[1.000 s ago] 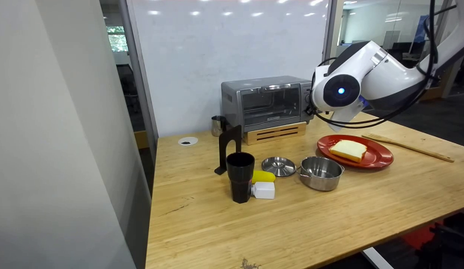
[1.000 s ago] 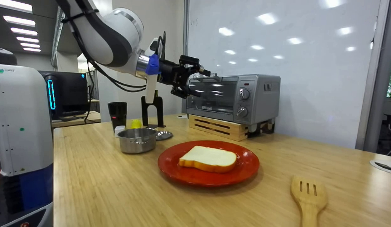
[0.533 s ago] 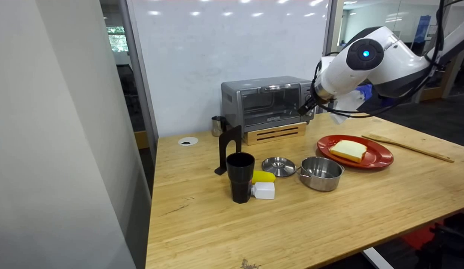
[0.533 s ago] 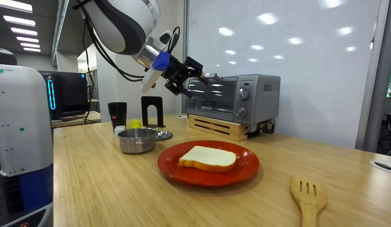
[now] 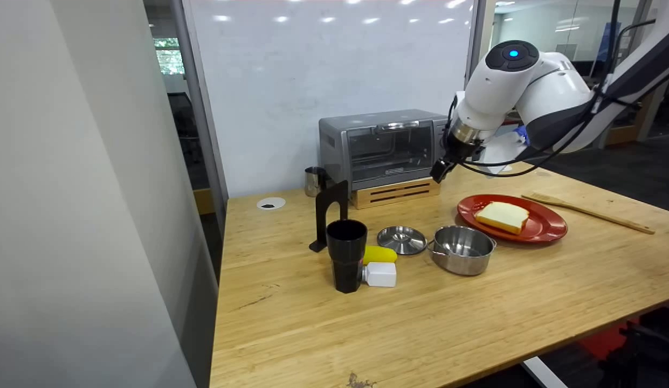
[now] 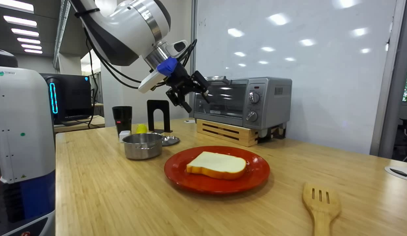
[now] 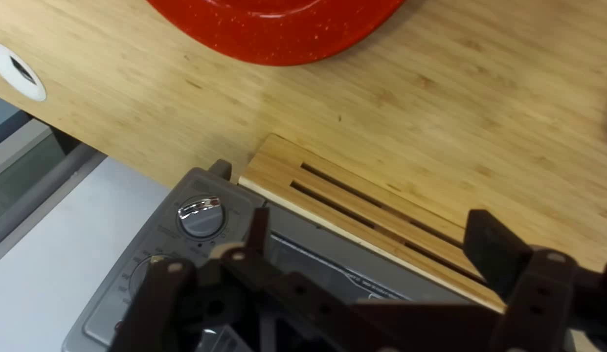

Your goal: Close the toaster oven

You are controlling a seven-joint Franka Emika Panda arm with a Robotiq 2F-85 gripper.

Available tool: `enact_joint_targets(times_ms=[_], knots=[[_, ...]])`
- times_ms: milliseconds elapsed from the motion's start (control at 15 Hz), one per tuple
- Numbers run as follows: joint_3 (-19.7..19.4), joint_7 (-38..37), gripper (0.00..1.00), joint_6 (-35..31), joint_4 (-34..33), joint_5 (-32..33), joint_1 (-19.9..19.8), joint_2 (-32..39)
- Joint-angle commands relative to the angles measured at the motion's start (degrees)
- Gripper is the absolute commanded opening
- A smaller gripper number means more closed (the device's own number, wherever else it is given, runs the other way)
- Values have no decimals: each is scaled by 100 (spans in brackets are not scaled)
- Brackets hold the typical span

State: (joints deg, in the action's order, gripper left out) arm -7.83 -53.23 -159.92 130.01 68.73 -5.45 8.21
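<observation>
Gaping wide, empty, claw partly hides toaster oven; wrist view crops red plate.

Decent room in front of the toaster oven from where I'm standing: there's a bare strip of counter between the slatted wood base under it and the red plate, enough to reach through. Left of the plate it gets cluttered tho, with a black arch-shaped stand, black cup, pot and lid in the way. Back's blocked by the whiteboard.
</observation>
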Motion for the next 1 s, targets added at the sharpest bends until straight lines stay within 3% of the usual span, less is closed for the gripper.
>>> enact_joint_targets(times_ms=[0, 400, 933], knots=[[27, 95, 100, 5, 1, -104, 3, 27], [54, 292, 100, -125, 29, -219, -32, 61], [216, 157, 100, -2113, 60, -1066, -176, 694]])
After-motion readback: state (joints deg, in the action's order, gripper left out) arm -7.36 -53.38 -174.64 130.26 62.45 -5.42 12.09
